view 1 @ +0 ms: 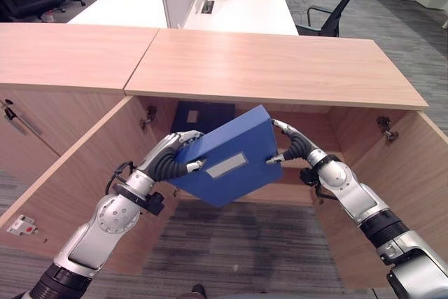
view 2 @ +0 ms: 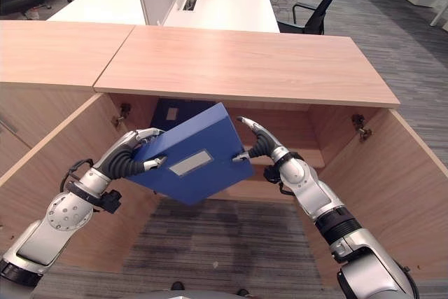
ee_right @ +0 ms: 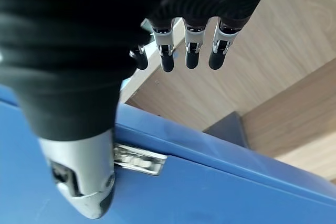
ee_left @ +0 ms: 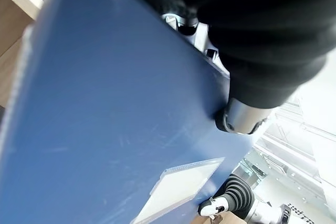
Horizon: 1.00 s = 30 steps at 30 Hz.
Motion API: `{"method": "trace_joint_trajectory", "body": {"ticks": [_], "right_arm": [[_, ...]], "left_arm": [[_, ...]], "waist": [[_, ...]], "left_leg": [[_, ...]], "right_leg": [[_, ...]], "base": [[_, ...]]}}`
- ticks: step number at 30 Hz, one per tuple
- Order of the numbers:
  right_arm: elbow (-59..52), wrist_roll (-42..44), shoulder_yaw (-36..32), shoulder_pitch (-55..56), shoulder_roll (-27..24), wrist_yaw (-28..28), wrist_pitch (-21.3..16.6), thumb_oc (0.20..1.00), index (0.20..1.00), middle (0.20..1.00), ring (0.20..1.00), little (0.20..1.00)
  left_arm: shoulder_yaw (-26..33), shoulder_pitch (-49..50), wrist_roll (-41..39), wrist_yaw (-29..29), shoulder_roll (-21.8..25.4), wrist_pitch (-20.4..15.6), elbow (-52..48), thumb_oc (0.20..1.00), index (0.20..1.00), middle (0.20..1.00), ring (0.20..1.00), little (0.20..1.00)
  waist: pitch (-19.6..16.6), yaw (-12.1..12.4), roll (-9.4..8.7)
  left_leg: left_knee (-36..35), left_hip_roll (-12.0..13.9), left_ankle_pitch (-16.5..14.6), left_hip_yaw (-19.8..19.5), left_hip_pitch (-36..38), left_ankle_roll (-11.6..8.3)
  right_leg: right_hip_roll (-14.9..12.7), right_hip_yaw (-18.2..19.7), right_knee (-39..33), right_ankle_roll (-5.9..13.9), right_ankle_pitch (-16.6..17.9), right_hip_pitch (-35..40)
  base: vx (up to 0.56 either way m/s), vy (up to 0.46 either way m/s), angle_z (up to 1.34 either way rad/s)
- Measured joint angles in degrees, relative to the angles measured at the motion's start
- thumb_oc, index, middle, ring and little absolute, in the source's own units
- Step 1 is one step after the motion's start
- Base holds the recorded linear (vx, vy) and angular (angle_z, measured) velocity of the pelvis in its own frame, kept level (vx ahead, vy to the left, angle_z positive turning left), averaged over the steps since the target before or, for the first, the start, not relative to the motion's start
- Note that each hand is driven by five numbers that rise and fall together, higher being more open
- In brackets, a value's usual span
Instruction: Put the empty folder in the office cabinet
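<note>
1. I hold one blue folder point(view 1: 227, 166) tilted in the air at the open front of the wooden cabinet point(view 1: 280, 68), between its two swung-out doors.
2. My left hand point(view 1: 175, 159) grips its left edge, fingers curled over it.
3. My right hand point(view 1: 294, 146) rests open against the right edge, thumb on the face.
4. My right wrist view adds my fingers point(ee_right: 191, 51) reaching past the top edge.
5. A second, darker folder point(view 1: 203, 117) stands inside.
</note>
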Motion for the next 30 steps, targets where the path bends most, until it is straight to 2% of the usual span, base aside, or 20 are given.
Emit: {"method": "trace_joint_trajectory", "body": {"ticks": [7, 12, 13, 14, 16, 19, 20, 27, 30], "right_arm": [[-0.2, 0.5, 2.3, -0.5, 0.0, 1.1, -0.5, 1.000, 1.000, 1.000, 1.000, 1.000], [-0.4, 5.4, 4.3, -1.1, 0.0, 3.4, -0.4, 1.000, 1.000, 1.000, 1.000, 1.000], [-0.4, 6.8, 4.3, -1.1, 0.0, 3.5, -0.4, 0.959, 0.959, 0.959, 0.959, 0.959], [-0.1, 8.9, 4.5, -1.1, 0.0, 4.6, -0.4, 0.649, 0.649, 0.649, 0.649, 0.649], [0.1, 12.0, 4.9, -1.1, 0.1, 6.0, 0.2, 0.526, 0.526, 0.526, 0.526, 0.526], [1.2, 16.8, 5.3, -1.1, 0.3, 8.1, 1.0, 0.398, 0.398, 0.398, 0.398, 0.398], [1.4, 19.6, 5.7, -1.2, 0.3, 9.3, 1.9, 0.200, 0.200, 0.200, 0.200, 0.200], [3.0, 26.5, 5.9, -0.6, 0.6, 12.0, 2.3, 0.200, 0.200, 0.200, 0.200, 0.200], [5.6, 30.8, 5.5, 3.3, 4.0, 12.4, 2.8, 0.200, 0.200, 0.200, 0.200, 0.200]], "left_arm": [[-1.3, -1.0, -0.1, -0.4, -0.1, 0.1, 0.0, 0.200, 0.200, 0.200, 0.200, 0.200], [-1.9, -3.0, 0.0, -0.5, -0.2, 0.3, 0.2, 0.200, 0.200, 0.200, 0.200, 0.200], [-1.9, -3.1, 0.1, -0.5, -0.3, 0.4, 0.2, 0.200, 0.200, 0.200, 0.200, 0.200], [-1.9, -3.2, 0.0, -0.8, -0.2, 0.4, 0.2, 0.200, 0.200, 0.200, 0.200, 0.200], [-1.8, -3.3, 0.0, -1.1, -0.3, 0.5, 0.2, 0.200, 0.200, 0.200, 0.200, 0.200], [-1.8, -4.4, -0.1, -2.4, -0.5, 1.2, 0.2, 0.200, 0.200, 0.200, 0.200, 0.200], [-1.8, -5.1, -0.1, -3.3, -0.1, 1.4, 0.2, 0.200, 0.200, 0.200, 0.200, 0.200], [-3.1, -7.3, -1.3, -4.2, -0.2, 2.9, 1.3, 0.200, 0.200, 0.200, 0.200, 0.200], [-3.7, -7.2, -1.3, -5.5, -0.5, 3.3, 3.7, 0.200, 0.200, 0.200, 0.200, 0.200]], "waist": [[0.2, 0.0, 0.28], [0.3, 0.1, 0.28], [0.3, 0.1, 0.26], [0.3, 0.1, 0.25], [0.3, 0.2, 0.22], [0.4, 0.2, 0.01], [0.4, 0.3, -0.15], [0.0, 0.5, -1.03], [-0.3, 0.6, -1.44]], "left_leg": [[0.0, 0.0, 0.0, 0.0, 0.1, 0.00], [0.0, 0.0, 0.0, 0.0, 0.1, 0.00], [0.0, 0.0, 0.0, 0.0, 0.1, 0.00], [0.0, 0.0, 0.0, 0.0, 0.1, 0.00], [0.0, 0.0, 0.0, 0.0, 0.1, 0.00], [0.0, 0.0, 0.0, 0.0, 0.2, -0.02], [0.0, 0.0, 0.0, 0.0, 0.2, -0.05], [0.0, 0.0, 0.0, 0.0, 0.2, -0.06], [0.0, 0.0, 0.0, -0.1, 0.2, -0.06]], "right_leg": [[0.0, 0.0, 0.0, 0.00, 0.0, 0.1], [0.0, 0.0, 0.0, 0.00, 0.0, 0.1], [0.0, 0.0, 0.0, 0.00, 0.0, 0.1], [0.0, 0.0, 0.0, 0.00, 0.0, 0.1], [0.0, 0.0, 0.0, 0.00, 0.0, 0.1], [0.0, 0.0, 0.0, -0.01, 0.0, 0.2], [0.0, 0.0, 0.0, -0.01, 0.0, 0.2], [0.0, -0.1, 0.0, -0.01, 0.0, 0.2], [0.0, -0.1, 0.0, -0.03, 0.0, 0.3]], "base": [[0.00, 0.000, 0.00], [0.00, 0.000, 0.00], [0.00, 0.000, 0.00], [0.00, 0.000, 0.00], [0.00, 0.000, 0.00], [0.00, 0.000, 0.00], [0.00, 0.000, 0.00], [0.00, 0.000, 0.00], [0.00, 0.000, 0.00]]}}
